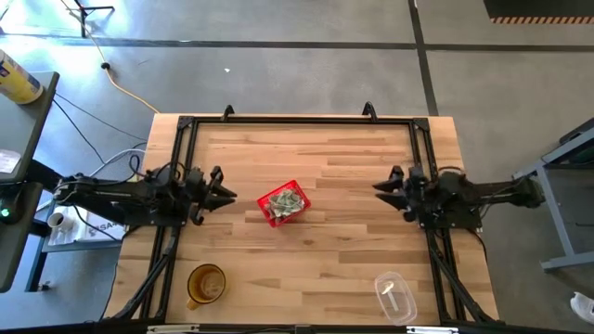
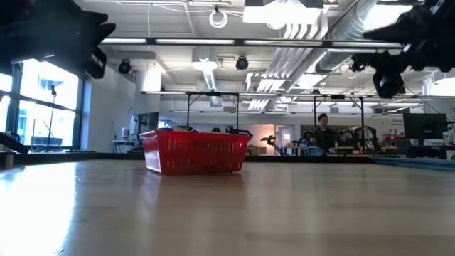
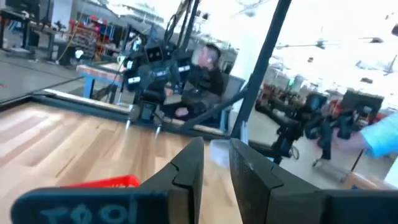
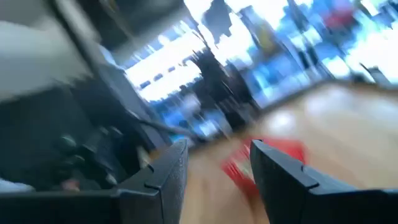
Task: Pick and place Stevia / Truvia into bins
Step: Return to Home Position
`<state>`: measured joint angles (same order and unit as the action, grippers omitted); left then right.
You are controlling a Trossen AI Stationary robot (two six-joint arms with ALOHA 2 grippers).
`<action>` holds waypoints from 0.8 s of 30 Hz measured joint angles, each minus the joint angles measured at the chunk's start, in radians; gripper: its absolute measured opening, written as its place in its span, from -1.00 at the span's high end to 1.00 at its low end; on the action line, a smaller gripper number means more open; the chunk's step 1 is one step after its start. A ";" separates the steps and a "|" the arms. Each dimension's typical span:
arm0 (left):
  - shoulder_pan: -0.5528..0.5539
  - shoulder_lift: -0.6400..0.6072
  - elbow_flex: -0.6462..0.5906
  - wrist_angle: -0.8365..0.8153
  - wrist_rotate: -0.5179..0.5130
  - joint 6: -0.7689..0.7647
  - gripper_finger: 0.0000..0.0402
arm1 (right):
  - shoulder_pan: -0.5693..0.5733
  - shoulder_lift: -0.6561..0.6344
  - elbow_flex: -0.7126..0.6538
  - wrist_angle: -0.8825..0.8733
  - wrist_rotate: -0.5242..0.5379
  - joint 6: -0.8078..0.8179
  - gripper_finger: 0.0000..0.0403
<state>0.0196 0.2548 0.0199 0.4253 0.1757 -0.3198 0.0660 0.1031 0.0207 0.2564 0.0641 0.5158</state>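
The red basket (image 1: pixel 283 204) stands on the wooden table near its middle, and pale green and white packets (image 1: pixel 287 200) lie inside it. It also shows in the low view (image 2: pixel 195 151). My left gripper (image 1: pixel 228 194) hovers left of the basket, raised off the table, its fingers a narrow gap apart (image 3: pixel 216 167) and empty. My right gripper (image 1: pixel 379 188) hovers right of the basket, also raised, open (image 4: pixel 219 165) and empty. Both point toward the basket. I see no packets on the table top.
An amber cup (image 1: pixel 206 283) stands near the table's front left and a clear cup (image 1: pixel 394 297) lies near the front right. A black frame (image 1: pixel 297 119) runs along the far and side edges. A person (image 3: pixel 208 68) is beyond the far edge.
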 joint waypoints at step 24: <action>-0.001 -0.247 -0.006 -0.292 -0.029 -0.157 0.45 | 0.006 -0.099 -0.011 -0.229 -0.027 0.054 0.18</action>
<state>0.0190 0.0079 0.0139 0.1331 0.1464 -0.4773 0.0719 0.0039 0.0093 0.0269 0.0367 0.5700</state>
